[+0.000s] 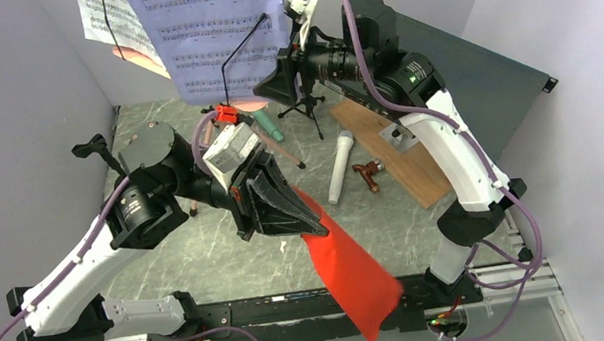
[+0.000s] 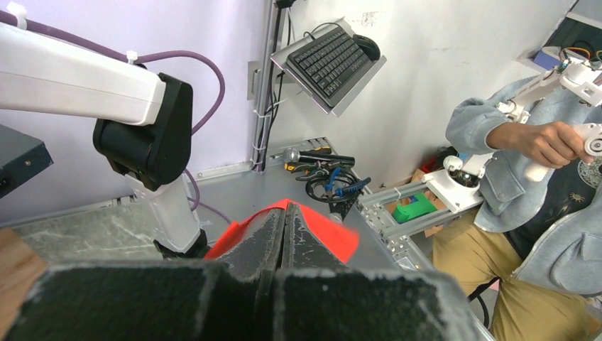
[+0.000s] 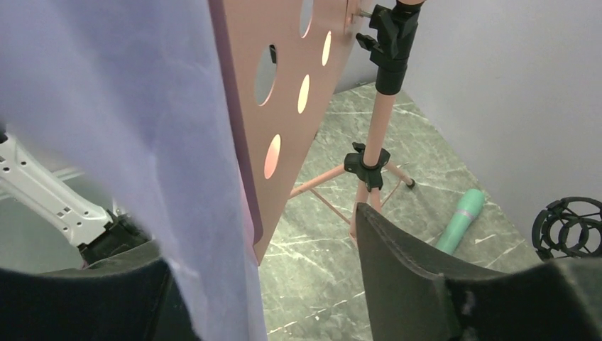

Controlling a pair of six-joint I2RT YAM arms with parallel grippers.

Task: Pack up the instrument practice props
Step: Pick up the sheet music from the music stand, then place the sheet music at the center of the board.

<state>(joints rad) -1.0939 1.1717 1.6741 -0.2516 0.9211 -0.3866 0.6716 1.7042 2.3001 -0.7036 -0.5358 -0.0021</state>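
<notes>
Red cloth (image 1: 350,273): off the stand, pinched at its top corner in the left claw (image 1: 309,222), which is clenched on it. It hangs limp past the near table edge.
Lavender page (image 1: 211,25) and white page (image 1: 101,17): both up on the stand (image 3: 248,92). The right claw (image 3: 255,241) straddles the lavender one with jaws apart, not gripping.
White mic (image 1: 340,167) and green mic (image 1: 269,126) lie loose on the table (image 1: 204,252). The mount (image 1: 308,104) stands behind them.

Progress: early, by my read. Nothing shows as packed. One cloth is in hand; two pages, the stand, the mics and the mounts are left. The box (image 1: 486,69) sits back right, inside hidden. The board (image 1: 401,158) lies in front of it.

Materials:
- Pages: thin paper that drapes and folds. Lavender and white carry printed staves, the red piece is plain cloth.
- Stand: rigid pink sheet with oval holes, a tube pole, black clamp collars and splayed tripod legs.
- Mics: smooth cylinders, likely to roll.
- Mount: black ring cage on thin legs, tippy.
- Table: grey-green marble-look top, flat and slick.
</notes>
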